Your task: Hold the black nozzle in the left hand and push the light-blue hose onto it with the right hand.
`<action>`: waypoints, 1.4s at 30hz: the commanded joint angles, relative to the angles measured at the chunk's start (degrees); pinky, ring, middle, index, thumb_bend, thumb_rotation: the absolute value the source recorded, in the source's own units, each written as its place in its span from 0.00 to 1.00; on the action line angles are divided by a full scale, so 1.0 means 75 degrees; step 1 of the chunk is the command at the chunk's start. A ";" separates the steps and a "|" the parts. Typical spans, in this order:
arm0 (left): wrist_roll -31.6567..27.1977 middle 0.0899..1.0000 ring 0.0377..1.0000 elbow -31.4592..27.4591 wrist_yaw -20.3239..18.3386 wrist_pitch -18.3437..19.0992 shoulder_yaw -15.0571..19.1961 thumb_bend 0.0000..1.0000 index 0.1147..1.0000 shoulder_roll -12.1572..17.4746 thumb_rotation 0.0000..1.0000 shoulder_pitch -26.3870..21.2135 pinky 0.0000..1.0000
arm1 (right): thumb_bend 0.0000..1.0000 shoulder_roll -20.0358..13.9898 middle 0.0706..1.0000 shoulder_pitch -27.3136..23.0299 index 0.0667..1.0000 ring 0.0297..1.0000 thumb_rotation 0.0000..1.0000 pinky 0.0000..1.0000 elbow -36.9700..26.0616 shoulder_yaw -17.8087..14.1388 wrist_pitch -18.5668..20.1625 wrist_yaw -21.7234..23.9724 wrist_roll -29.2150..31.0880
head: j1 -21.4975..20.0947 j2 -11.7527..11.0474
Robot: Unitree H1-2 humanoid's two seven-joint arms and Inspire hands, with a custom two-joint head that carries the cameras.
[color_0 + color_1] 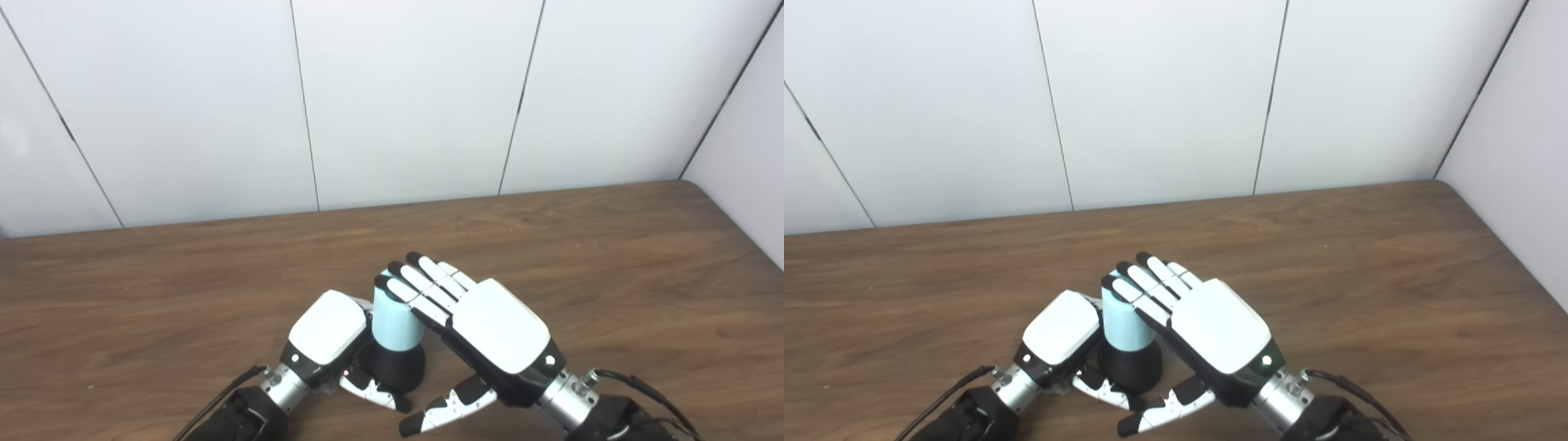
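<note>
The light-blue hose point(397, 320), a smooth matte cylinder, stood upright on the flared black nozzle point(397, 367), long axis vertical, near the front edge of the wood-grain table point(612, 275). The left hand point(327, 337) wrapped around the nozzle. The right hand point(490, 324) lay flat, fingers point(416, 285) straight, resting atop the hose.

You are looking down from head height through two cameras set side by side, both facing forward and tilted toward the wooden table point(582, 245) and the white panelled wall point(404, 98) behind it. Both views sit close over the near edge, where the arms enter from the bottom. They share almost the whole scene; the right eye view shows everything shifted slightly left, with more of the side wall point(1513, 147).
</note>
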 commanded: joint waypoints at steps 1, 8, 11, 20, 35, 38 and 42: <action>0.0106 0.38 0.33 0.0486 -0.0207 0.0001 -0.0361 0.49 0.48 -0.0149 0.00 0.0732 0.25 | 0.78 -0.0209 0.92 0.0188 0.86 0.98 0.77 0.87 0.0208 0.0072 -0.0081 0.0194 0.0127 | -0.0011 0.0004; 0.0114 0.38 0.33 0.0539 -0.0120 -0.0022 -0.0346 0.49 0.48 -0.0167 0.00 0.0729 0.24 | 0.80 -0.0293 0.87 0.0225 0.80 0.95 0.74 0.82 0.0307 0.0206 -0.0200 -0.0071 0.0275 | -0.0006 0.0007; 0.0074 0.38 0.33 0.0535 -0.0129 -0.0029 -0.0327 0.49 0.48 -0.0175 0.00 0.0741 0.23 | 0.80 -0.0346 0.87 0.0229 0.80 0.95 0.75 0.83 0.0326 0.0289 -0.0213 -0.0090 0.0251 | -0.0012 0.0014; 0.0115 0.38 0.33 0.0576 -0.0059 -0.0060 -0.0342 0.49 0.48 -0.0170 0.00 0.0735 0.25 | 0.78 -0.0408 0.86 0.0247 0.79 0.94 0.77 0.83 0.0319 0.0442 -0.0189 -0.0092 0.0139 | -0.0014 0.0018; 0.0099 0.39 0.33 0.0509 -0.0176 -0.0021 -0.0330 0.49 0.48 -0.0152 0.00 0.0749 0.25 | 0.78 -0.0475 0.93 0.0271 0.88 1.00 0.84 0.87 0.0255 0.0597 0.0268 0.0662 -0.0315 | -0.0006 0.0017; 0.0088 0.38 0.33 0.0508 -0.0170 -0.0026 -0.0322 0.49 0.48 -0.0150 0.00 0.0760 0.25 | 0.80 -0.0477 0.94 0.0301 0.89 1.00 0.85 0.86 0.0304 0.0657 0.0359 0.0785 -0.0472 | -0.0015 0.0028; 0.0142 0.39 0.33 0.0519 -0.0109 -0.0047 -0.0337 0.49 0.48 -0.0136 0.00 0.0749 0.25 | 0.81 -0.0461 0.94 0.0358 0.89 1.00 0.86 0.88 0.0370 0.0707 0.0489 0.0833 -0.0595 | -0.0023 0.0034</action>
